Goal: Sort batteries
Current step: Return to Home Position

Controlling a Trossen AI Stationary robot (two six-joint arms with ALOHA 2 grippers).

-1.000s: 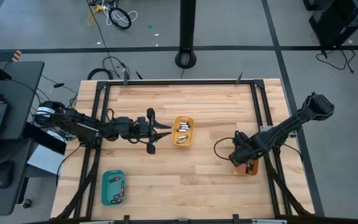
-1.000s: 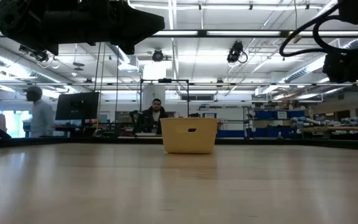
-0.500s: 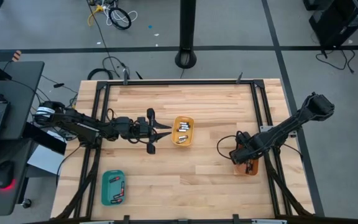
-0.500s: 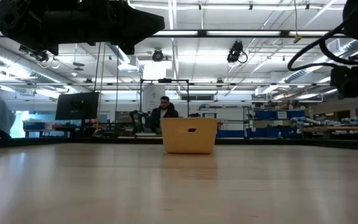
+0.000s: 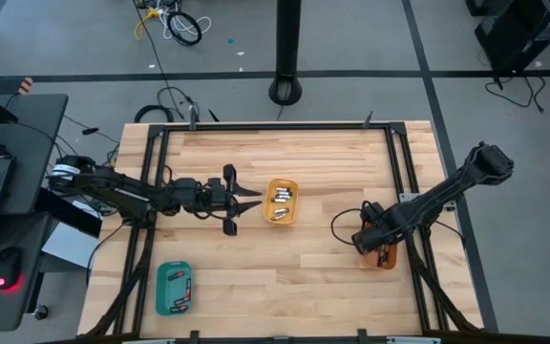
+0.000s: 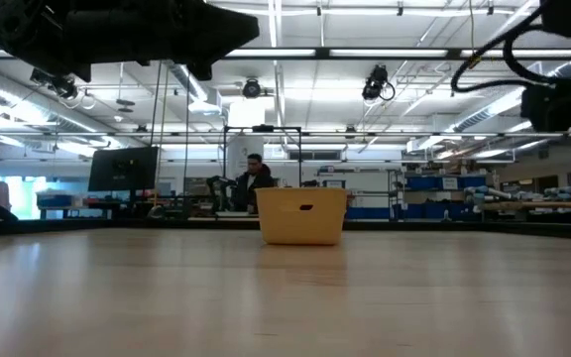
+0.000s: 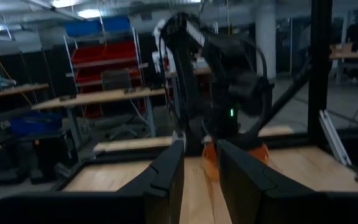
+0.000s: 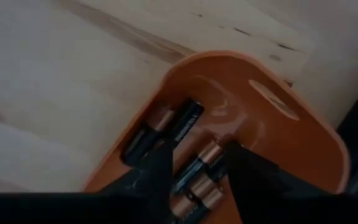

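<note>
Batteries look binned; both grippers empty.
Table (image 5: 285,277) carries yellow tray (image 5: 282,221), teal tray (image 5: 167,272) and orange tray (image 8: 278,124), cells in each. Left gripper (image 7: 202,149) hangs just beside yellow tray, fingers apart, nothing held. Right gripper (image 8: 199,155) is over orange tray, spread, empty. Batteries (image 8: 178,129): probably rigid, smooth, roll-prone, so pinch mid-barrel.

Overhead looks straight down, low camera level; both show yellow tray (image 6: 302,226).
</note>
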